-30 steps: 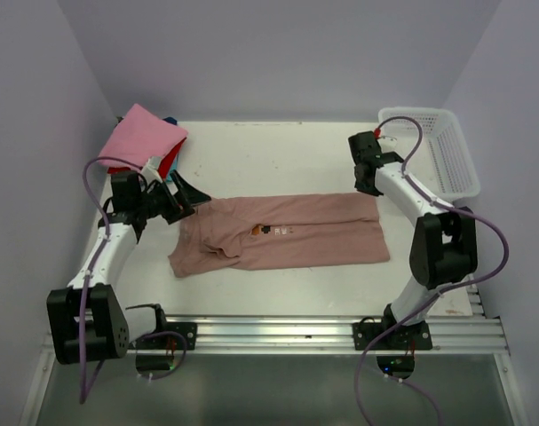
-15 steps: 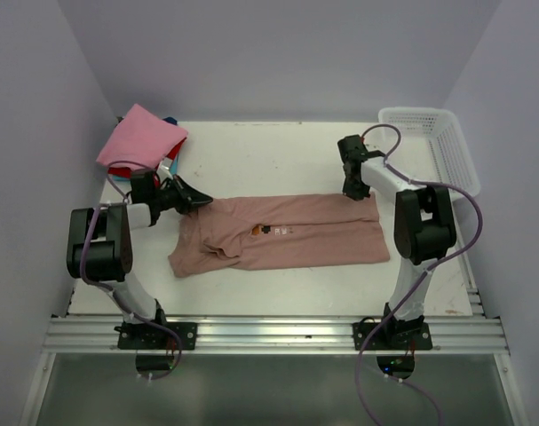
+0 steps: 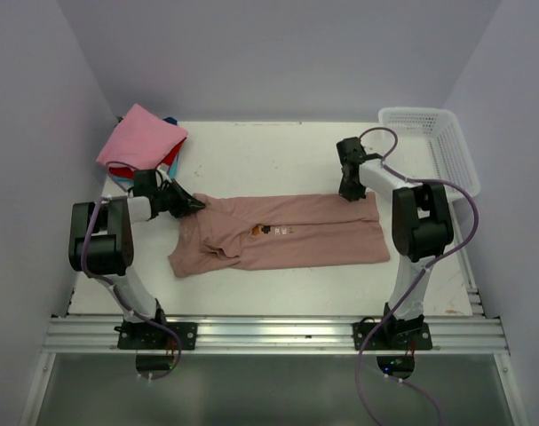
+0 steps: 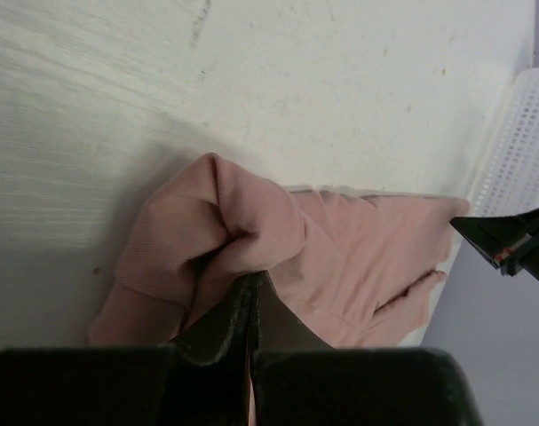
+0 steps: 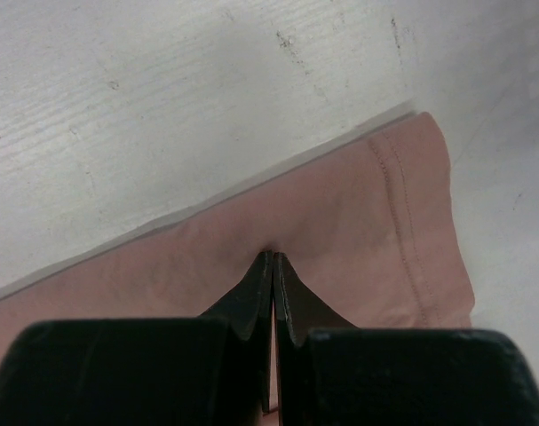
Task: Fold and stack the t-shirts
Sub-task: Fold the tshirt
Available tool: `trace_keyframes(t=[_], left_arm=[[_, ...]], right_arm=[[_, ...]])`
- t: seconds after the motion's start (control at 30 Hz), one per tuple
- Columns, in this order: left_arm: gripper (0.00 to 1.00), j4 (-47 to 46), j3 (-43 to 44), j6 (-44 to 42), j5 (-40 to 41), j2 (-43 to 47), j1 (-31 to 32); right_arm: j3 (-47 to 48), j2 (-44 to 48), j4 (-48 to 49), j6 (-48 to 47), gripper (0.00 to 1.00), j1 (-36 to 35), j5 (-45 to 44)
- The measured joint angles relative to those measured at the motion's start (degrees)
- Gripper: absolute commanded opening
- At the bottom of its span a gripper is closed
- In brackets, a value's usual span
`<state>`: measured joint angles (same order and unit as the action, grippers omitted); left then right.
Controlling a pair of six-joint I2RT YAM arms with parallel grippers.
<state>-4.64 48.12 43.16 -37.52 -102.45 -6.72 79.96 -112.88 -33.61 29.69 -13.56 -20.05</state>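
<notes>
The dusty-pink t-shirt [image 3: 282, 232] lies in a long band across the middle of the table, its small chest print [image 3: 267, 229] facing up. At the shirt's far left corner my left gripper [image 3: 192, 204] is shut on a bunched fold of cloth [image 4: 225, 231], its fingertips [image 4: 251, 282] pressed together. My right gripper [image 3: 350, 190] is shut at the far right corner, pinching the pink cloth [image 5: 358, 222] just inside the hem, where the fabric dimples at the tips [image 5: 273, 259]. Folded t-shirts [image 3: 141, 138] are stacked at the back left, bright pink on top, red and blue edges below.
A white lattice basket [image 3: 447, 151] stands at the back right, and the left wrist view shows its wall [image 4: 518, 142] beyond the shirt. Bare white table [image 3: 269, 160] lies behind the shirt. Side walls close in on the left and right.
My left gripper was wide open at the shirt's left corner and has shut on the cloth. The right gripper has come down and slightly left onto the far right hem.
</notes>
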Motion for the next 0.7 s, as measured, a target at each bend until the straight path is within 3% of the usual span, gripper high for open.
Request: trace_keyframes(t=[0.23, 0.7], left_arm=[[0.0, 7.26, 3.85, -2.91, 9.22, -0.31, 0.09], [0.0, 10.51, 6.86, -3.52, 12.09, -1.92, 0.52]], right_arm=[[-2.05, 0.0, 1.9, -0.07, 0.0, 0.0, 1.2], [-3.63, 0.42, 3.1, -0.28, 0.0, -0.48, 1.31]])
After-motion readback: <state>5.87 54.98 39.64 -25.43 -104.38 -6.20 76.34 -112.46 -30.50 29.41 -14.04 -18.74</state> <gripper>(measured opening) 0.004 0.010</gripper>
